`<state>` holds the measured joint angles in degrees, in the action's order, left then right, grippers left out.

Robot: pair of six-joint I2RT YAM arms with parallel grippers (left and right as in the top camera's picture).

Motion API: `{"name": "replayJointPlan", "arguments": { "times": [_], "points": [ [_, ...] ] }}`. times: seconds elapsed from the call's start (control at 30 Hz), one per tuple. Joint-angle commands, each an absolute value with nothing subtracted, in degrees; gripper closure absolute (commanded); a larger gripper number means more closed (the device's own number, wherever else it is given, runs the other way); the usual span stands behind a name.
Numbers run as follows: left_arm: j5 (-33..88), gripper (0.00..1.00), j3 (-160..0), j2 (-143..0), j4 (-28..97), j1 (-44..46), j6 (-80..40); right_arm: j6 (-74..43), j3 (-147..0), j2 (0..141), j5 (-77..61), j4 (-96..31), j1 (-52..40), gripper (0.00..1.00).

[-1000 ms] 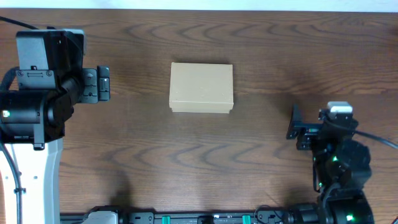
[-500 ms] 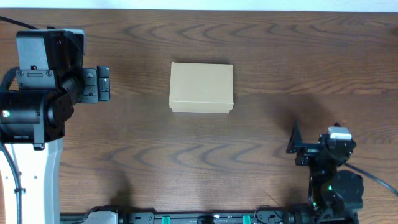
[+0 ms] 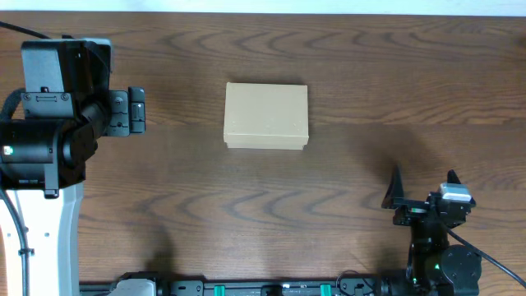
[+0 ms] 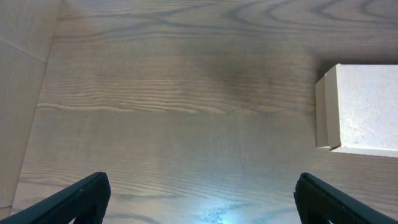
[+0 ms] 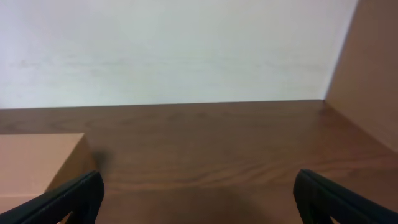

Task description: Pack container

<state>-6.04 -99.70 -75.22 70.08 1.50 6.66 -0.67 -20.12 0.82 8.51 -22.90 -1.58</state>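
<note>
The container [image 3: 266, 116], a plain tan cardboard box with its lid shut, lies flat on the dark wood table, midway across, toward the back. My left gripper [image 3: 138, 111] hovers well to its left, open and empty. In the left wrist view the left gripper [image 4: 202, 200] stands wide over bare wood, with the container [image 4: 364, 106] at the right edge. My right gripper [image 3: 423, 181] sits near the front right, open and empty, far from the box. In the right wrist view the right gripper [image 5: 199, 198] spans bare table, with a corner of the container [image 5: 37, 163] at the lower left.
A white wall [image 5: 186, 50] rises behind the table's far edge. A tan panel [image 5: 373, 74] stands at the right in the right wrist view. The left arm hangs over the left side of the table.
My right arm has drawn back toward the table's front edge, its gripper still open. The left arm and the container have not moved.
</note>
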Motion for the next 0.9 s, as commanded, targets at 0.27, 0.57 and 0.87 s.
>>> {"name": "replayJointPlan", "arguments": {
  "times": [0.27,0.57,0.87],
  "points": [
    [-6.6,0.05,-100.6,-75.1,70.1,1.1,6.6,-3.0,-18.3,0.3,8.3,-22.9,1.0,0.01],
    [-6.6,0.05,-100.6,-75.1,70.1,1.1,6.6,-10.5,-13.3,0.3,8.3,-21.8,0.0,0.01],
    [-6.6,0.05,-100.6,-75.1,70.1,1.1,6.6,-15.9,-6.8,0.3,7.9,-18.6,0.0,0.01]
  ]
}}
